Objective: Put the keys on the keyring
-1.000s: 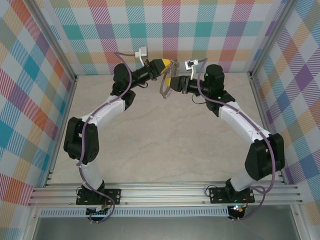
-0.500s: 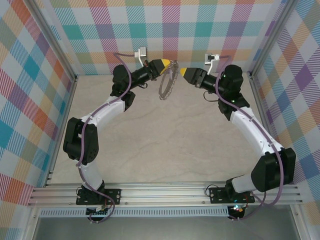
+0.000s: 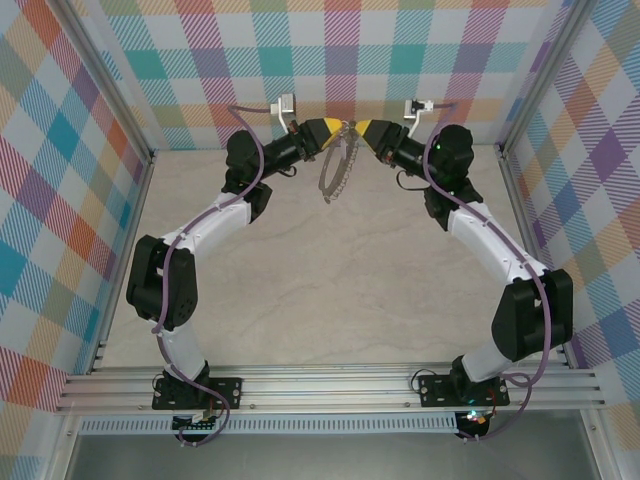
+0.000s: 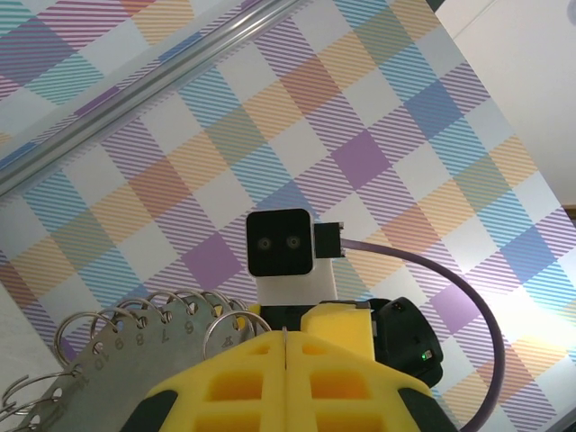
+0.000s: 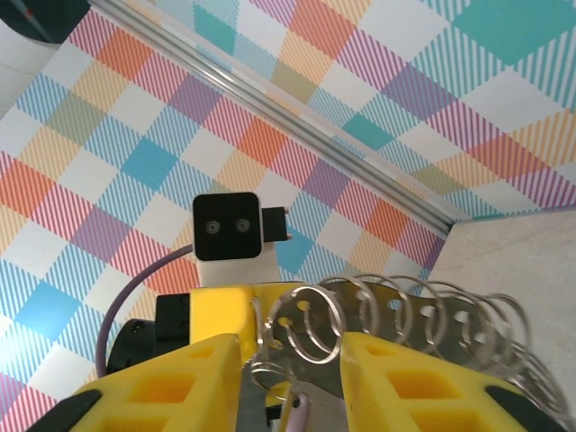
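The keyring [image 3: 335, 170], a grey scalloped metal loop, hangs in the air near the back wall. My left gripper [image 3: 328, 130] is shut on its top edge; in the left wrist view the thin plate edge sits pinched between the yellow fingers [image 4: 243, 378], and the numbered holes with small rings [image 4: 135, 337] spread to the left. My right gripper [image 3: 362, 128] faces it from the right, tip to tip. In the right wrist view the jaws [image 5: 288, 346] stand apart around the keyring's coils [image 5: 310, 328]. A pale lilac key tab [image 5: 299, 416] hangs on a small ring low between them.
The checked back wall [image 3: 330, 60] is close behind both grippers, with aluminium frame posts [image 3: 512, 150] at the corners. The pale tabletop [image 3: 320, 280] lies below the raised arms.
My right gripper pulled away to the right, then came back higher, meeting the top of the keyring opposite the left gripper. Its jaws have narrowed. The left arm has held still.
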Robot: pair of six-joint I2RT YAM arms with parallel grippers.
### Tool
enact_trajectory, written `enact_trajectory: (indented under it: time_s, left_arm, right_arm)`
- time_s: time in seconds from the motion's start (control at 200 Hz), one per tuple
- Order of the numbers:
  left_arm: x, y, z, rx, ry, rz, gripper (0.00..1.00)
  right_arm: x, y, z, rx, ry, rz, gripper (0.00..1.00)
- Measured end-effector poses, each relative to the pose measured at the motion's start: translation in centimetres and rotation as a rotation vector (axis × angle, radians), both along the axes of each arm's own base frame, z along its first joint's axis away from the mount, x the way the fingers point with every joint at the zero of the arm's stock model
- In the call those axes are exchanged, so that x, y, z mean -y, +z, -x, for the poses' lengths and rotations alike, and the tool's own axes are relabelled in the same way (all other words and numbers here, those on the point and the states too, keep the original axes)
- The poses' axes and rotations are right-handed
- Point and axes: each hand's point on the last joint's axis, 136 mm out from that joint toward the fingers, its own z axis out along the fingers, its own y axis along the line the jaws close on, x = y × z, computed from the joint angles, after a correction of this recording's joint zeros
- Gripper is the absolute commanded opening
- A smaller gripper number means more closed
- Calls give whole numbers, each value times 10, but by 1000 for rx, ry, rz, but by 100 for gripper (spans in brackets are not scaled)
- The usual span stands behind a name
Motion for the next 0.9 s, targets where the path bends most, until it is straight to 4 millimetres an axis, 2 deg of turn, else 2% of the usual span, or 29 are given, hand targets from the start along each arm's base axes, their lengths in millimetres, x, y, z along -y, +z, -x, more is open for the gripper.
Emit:
enact_trajectory:
  time_s: [0.215,0.47,0.585,0.72,0.9]
  left_arm:
    - [1,0,1,0,-2,0,0]
    - [0,0,0,-3,1,2,0]
    - [0,1,-1,-5,8,5,0]
    - [0,1,-2,-7,12,7,0]
    - [0,1,-2,-7,12,7,0]
  right_arm:
    - [-8,12,6,30,19,-10,28]
    - [-14,14,5,35,33,-11,27]
    - [-15,14,3,36,36,-10,27]
    - [-16,14,3,37,37,-11,33]
    - [-16,14,3,38,34,-11,33]
